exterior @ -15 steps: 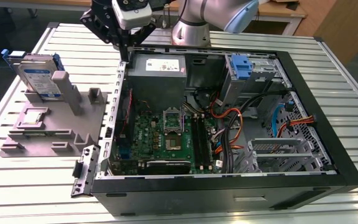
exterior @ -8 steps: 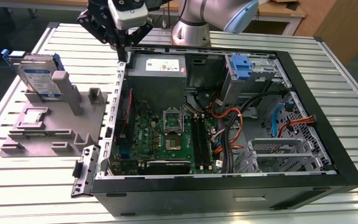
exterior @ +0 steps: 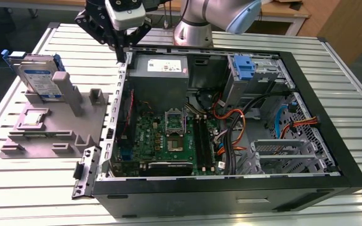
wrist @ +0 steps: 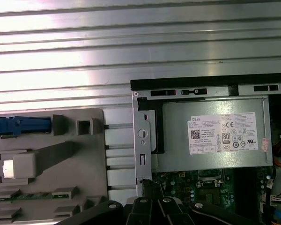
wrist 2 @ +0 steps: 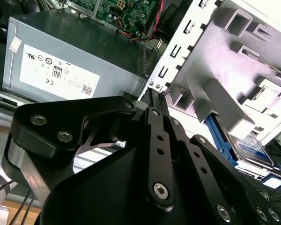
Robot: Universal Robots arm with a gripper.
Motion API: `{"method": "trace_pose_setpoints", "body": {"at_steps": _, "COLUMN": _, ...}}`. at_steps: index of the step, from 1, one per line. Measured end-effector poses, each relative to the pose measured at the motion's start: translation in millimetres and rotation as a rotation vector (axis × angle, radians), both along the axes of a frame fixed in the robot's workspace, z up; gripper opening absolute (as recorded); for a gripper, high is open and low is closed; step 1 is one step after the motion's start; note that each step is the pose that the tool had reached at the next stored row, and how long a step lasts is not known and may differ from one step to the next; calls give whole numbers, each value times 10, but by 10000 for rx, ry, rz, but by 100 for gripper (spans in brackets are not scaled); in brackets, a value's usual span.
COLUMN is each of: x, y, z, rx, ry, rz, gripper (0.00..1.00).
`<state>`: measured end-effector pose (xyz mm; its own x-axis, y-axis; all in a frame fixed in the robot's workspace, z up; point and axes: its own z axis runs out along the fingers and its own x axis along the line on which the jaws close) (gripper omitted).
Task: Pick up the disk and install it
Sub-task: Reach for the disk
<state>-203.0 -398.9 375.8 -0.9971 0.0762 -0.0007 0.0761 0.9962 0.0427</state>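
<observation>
Exterior view: the gripper (exterior: 119, 57) hangs over the far corner of the open computer case (exterior: 332, 155) on the exterior view's left, its tip just above the case's edge beside the grey power supply (exterior: 159, 69). Its two black fingers (exterior: 121, 44) come together to a single point with nothing between them; in the second wrist view the gripper (wrist 2: 152, 93) likewise shows its fingers pressed side by side, empty.

The disk (exterior: 38, 81) stands upright on edge in a grey holder block (exterior: 55, 129) on the slatted metal table (exterior: 36, 193), to the exterior view's left of the case and apart from the gripper. Its white-and-blue label faces the near side, and blue rails run along its edges. In the second wrist view the disk (wrist 2: 253, 146) sits behind the holder's grey posts, and in the first wrist view its blue rail (wrist: 21, 125) lies along the holder's edge.

Inside the case, a blue bracket (exterior: 244, 68) sits in the far drive bay, to the exterior view's right of the power supply.
</observation>
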Motion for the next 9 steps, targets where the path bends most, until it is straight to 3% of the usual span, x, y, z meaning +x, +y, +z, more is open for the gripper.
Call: {"method": "trace_pose_setpoints", "body": {"at_steps": 9, "x": -4, "y": 0, "z": 0, "rx": -1, "ry": 1, "rz": 0, "gripper": 10}}
